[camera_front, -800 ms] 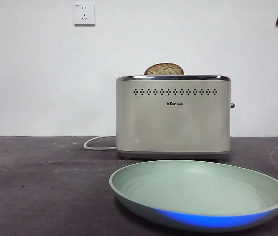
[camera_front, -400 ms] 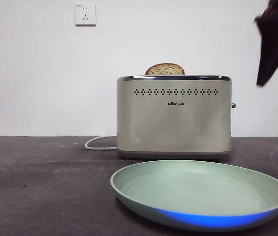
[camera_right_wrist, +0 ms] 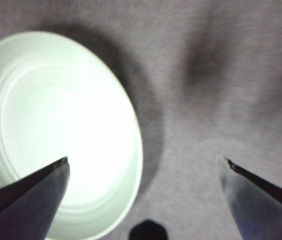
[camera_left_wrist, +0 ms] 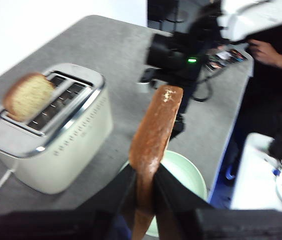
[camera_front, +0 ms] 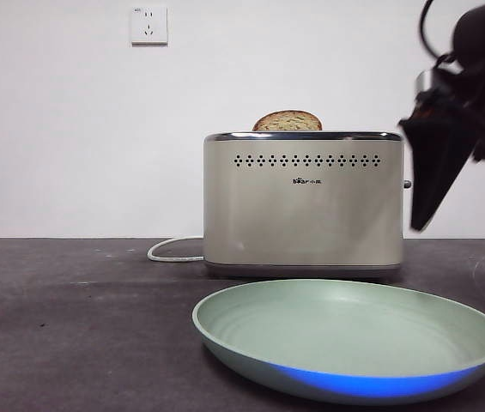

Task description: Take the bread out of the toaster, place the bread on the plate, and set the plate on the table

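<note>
Table (camera_front: 70, 326), plate (camera_front: 345, 330) bare, toaster (camera_front: 302, 202) one slice (camera_front: 287, 121)

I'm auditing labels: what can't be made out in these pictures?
The bread: edge-on in left wrist view, base hidden by the left gripper; outside front view.
Second slice: the toaster hides all but its top, front view.
The plate: cut by right wrist view's edge, under the right gripper.

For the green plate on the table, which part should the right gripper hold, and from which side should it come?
Probably the rim. The plate is shallow and far too wide to span, lies flat and empty on the table, and its edge curves up slightly. The right gripper, open above the rim, could come down from above with one jaw inside and one outside, on the right side as seen in the front view.
</note>
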{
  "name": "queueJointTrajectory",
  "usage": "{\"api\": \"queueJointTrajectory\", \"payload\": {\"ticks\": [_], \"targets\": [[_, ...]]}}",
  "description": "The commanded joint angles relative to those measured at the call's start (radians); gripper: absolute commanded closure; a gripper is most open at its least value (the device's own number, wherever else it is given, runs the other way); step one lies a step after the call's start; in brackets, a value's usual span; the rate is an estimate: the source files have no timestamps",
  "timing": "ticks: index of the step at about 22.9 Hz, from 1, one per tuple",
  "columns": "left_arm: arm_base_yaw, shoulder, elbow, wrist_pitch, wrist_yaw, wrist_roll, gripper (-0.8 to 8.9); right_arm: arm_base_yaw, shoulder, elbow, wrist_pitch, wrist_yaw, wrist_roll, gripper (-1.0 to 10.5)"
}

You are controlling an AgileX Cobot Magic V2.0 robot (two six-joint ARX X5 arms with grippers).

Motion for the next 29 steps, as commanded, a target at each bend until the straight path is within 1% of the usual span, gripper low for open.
{"api": "queueJointTrajectory", "payload": {"ticks": [1,3,4,6,8,9,11,12,14,15,16,20,23,25,27,29], "targets": [[-0.005,-0.033,-0.053,-0.016,0.006,0.006,8.19,0.031,0.047,0.003,0.022,-0.001,0.008,4.5],[-0.005,-0.052,-0.082,-0.019,0.009,-0.01,8.19,0.05,0.076,0.003,0.039,-0.001,0.014,4.8],[-0.006,-0.063,-0.098,-0.026,0.016,-0.017,8.19,0.065,0.1,0.002,0.052,0.0,0.017,5.4],[-0.011,-0.074,-0.103,-0.05,0.014,-0.016,8.19,0.081,0.137,0.002,0.076,-0.001,0.018,6.1],[-0.011,-0.085,-0.103,-0.061,0.014,-0.018,8.19,0.09,0.164,0.002,0.092,0.002,0.021,6.1],[-0.011,-0.087,-0.103,-0.068,0.014,-0.019,8.19,0.092,0.176,0.002,0.097,0.001,0.021,6.4],[-0.011,-0.09,-0.103,-0.072,0.014,-0.019,8.19,0.092,0.196,0.002,0.109,0.001,0.021,7.7],[-0.011,-0.09,-0.103,-0.075,0.014,-0.019,8.19,0.092,0.206,0.002,0.115,0.0,0.021,7.9],[-0.011,-0.089,-0.103,-0.084,0.015,-0.019,8.19,0.092,0.214,0.002,0.119,0.002,0.021,8.0],[-0.011,-0.089,-0.103,-0.087,0.016,-0.02,8.2,0.092,0.214,0.002,0.122,0.002,0.021,8.7],[-0.011,-0.089,-0.103,-0.087,0.019,-0.025,8.2,0.092,0.214,0.002,0.125,0.002,0.021,9.7],[-0.011,-0.085,-0.103,-0.087,0.07,-0.051,8.2,0.092,0.212,0.002,0.128,0.001,0.021,9.6],[-0.011,-0.064,-0.103,-0.085,0.122,-0.097,8.21,0.092,0.178,0.002,0.12,0.001,0.031,9.6],[-0.011,-0.043,-0.103,-0.077,0.146,-0.124,8.21,0.092,0.111,0.003,0.122,-0.001,0.045,9.6],[-0.011,-0.01,-0.103,-0.063,0.147,-0.13,8.21,0.092,0.015,0.003,0.119,-0.004,0.067,9.6],[-0.011,0.037,-0.103,-0.032,0.169,-0.149,8.21,0.092,-0.085,0.003,0.103,-0.035,0.079,9.6]]}}
